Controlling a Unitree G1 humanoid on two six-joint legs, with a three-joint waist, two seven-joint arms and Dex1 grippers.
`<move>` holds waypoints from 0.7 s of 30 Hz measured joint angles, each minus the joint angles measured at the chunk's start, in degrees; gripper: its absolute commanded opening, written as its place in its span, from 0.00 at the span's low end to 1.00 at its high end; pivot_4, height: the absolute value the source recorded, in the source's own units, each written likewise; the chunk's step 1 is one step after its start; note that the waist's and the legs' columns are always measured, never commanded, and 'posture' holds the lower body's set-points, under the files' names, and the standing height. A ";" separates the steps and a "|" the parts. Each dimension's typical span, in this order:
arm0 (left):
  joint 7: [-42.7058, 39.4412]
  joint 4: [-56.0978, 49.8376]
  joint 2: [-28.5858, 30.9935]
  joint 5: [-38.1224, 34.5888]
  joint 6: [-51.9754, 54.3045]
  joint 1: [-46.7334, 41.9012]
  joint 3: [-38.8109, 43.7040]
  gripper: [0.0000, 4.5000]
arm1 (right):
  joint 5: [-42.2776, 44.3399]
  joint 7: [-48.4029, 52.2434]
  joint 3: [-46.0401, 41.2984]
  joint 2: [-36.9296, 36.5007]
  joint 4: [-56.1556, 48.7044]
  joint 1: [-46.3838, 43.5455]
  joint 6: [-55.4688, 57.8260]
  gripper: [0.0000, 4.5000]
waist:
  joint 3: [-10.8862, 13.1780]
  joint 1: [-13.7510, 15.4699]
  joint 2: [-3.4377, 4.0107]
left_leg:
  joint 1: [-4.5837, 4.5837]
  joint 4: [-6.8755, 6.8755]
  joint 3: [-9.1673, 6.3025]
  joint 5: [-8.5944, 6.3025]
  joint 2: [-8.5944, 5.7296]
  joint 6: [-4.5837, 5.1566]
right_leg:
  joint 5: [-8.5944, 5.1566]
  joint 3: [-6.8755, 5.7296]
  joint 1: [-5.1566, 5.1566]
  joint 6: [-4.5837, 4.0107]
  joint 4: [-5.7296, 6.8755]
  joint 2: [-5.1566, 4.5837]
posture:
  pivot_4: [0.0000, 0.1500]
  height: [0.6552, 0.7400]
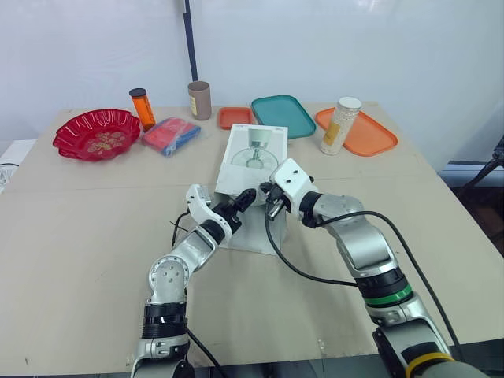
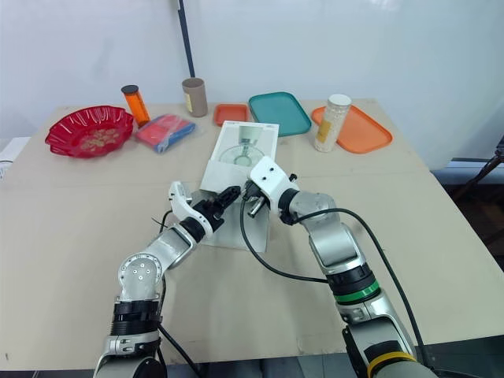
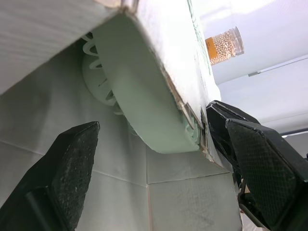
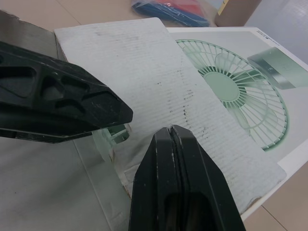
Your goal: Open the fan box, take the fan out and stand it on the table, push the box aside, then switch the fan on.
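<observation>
Fan [image 3: 144, 110] in box [image 1: 256, 161] mid-frame, likely light rigid plastic, best gripped at rim, where left gripper [image 1: 244, 201] gapes; right gripper [image 4: 172, 137] closed.

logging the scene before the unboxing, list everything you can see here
fan box: 1, white with a fan picture, table centre
fan: 1, pale green, inside the box
dish: 1, red, far left
bottle: 1, orange with black cap, beside the dish
packet: 1, blue and red, right of the dish
canister: 1, brown, far edge
small tray: 1, orange, behind the box
teal tray: 1, behind the box
large tray: 1, orange, far right
jar: 1, clear with white lid, at large tray's left edge
table: 1, tan
left pincer: black, open, at the box's near end
right pincer: black, at the box's near end
</observation>
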 measured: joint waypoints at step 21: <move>1.52 0.00 -0.01 -0.13 0.55 0.05 0.02 0.75 | 0.00 0.10 0.02 0.00 0.13 -0.13 0.01 0.00 | 0.00 0.00 0.00 | 0.00 0.00 0.00 0.00 0.00 0.00 | 0.00 0.00 0.00 0.00 0.00 0.00 | 1.00 1.00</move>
